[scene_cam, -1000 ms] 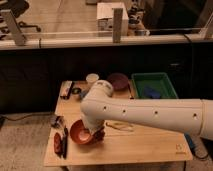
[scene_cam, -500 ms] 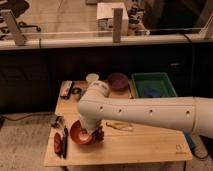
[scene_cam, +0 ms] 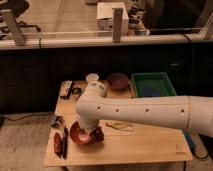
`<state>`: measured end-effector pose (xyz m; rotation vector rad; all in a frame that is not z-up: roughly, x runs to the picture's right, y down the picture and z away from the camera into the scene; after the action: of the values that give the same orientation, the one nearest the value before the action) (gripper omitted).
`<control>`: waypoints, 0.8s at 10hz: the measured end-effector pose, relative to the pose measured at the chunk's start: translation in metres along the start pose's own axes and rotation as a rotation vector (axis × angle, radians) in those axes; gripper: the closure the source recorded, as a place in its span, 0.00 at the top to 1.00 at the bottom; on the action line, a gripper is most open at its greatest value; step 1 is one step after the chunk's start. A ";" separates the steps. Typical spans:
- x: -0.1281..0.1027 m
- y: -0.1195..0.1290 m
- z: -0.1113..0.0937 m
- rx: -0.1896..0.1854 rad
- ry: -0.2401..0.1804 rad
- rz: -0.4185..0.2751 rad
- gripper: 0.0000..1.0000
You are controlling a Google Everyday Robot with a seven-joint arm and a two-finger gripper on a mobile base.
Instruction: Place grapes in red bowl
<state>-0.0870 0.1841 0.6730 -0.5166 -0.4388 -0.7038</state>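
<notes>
With the end effector (scene_cam: 94, 133) closed, seemingly on the grapes (scene_cam: 99, 135), at the right rim of the red bowl (scene_cam: 76, 136), release should be withheld until the bunch is centred over it.

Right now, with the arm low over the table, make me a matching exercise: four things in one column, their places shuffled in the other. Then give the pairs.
Things
1. red bowl
2. purple bowl
3. green tray
4. gripper

Places
A. far right corner of the table
B. shut, down at the red bowl, under the white arm
C. near left part of the table
D. far edge, middle, beside the green tray

Pairs: 1-C, 2-D, 3-A, 4-B
</notes>
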 end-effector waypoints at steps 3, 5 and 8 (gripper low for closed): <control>-0.002 -0.001 0.004 0.005 -0.011 -0.009 0.04; -0.003 -0.004 0.008 0.013 -0.025 -0.014 0.07; -0.006 -0.005 0.011 0.021 -0.042 -0.022 0.08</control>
<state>-0.0967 0.1900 0.6803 -0.5082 -0.4917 -0.7095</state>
